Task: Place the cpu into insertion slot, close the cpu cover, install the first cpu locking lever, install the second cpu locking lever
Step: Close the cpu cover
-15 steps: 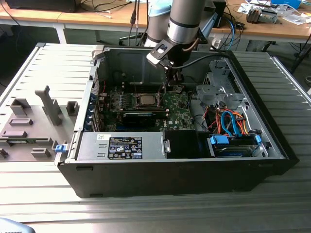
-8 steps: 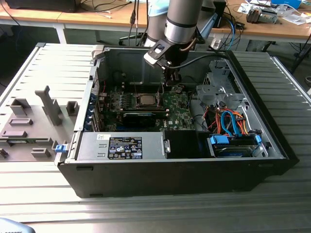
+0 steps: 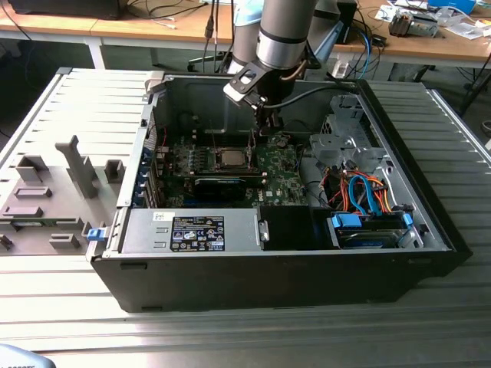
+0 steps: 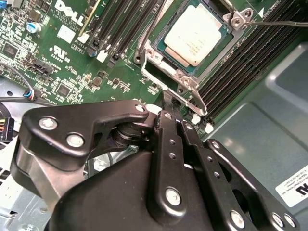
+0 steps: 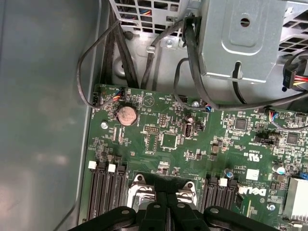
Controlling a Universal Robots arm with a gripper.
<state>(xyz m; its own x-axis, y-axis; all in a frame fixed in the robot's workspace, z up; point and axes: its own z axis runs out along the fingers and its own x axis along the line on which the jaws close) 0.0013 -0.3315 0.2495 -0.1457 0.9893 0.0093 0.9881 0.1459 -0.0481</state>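
Slatted metal table (image 3: 69,100), open computer case (image 3: 430,230) lying on it, green motherboard (image 3: 280,172) on the case floor.

Exterior view: my gripper (image 3: 269,132) hangs over the board, close to the case's back wall. The cpu (image 3: 231,159) is mid-board. From the fingertips it lies toward the exterior view's left and nearer the case's front edge. Near it, not over it.

Second wrist view: cpu is seated flat in the insertion slot (image 4: 162,38), silver top up. The cpu cover (image 4: 166,65) looks to be still open, standing up at the socket's edge by the fingers, with the chip uncovered. The far lever (image 4: 281,22), a thin rod, juts free past the socket's far corner, so I judge it unlatched. The raised cover's frame runs its long axis along the socket edge closest to the fingers. Fingertips come in right at that edge, roughly square to the frame. Jaws look pressed together, nothing visible between them. I can't tell whether the tips bear on the frame or sit just beside it.

First wrist view: the two fingers lie side by side, no gap, tips landing between silvery socket hardware. Memory slots (image 5: 103,190) flank them on both sides. Coin cell (image 5: 127,115) and black cables (image 5: 192,62) sit beyond, toward the drive cage (image 5: 240,38).
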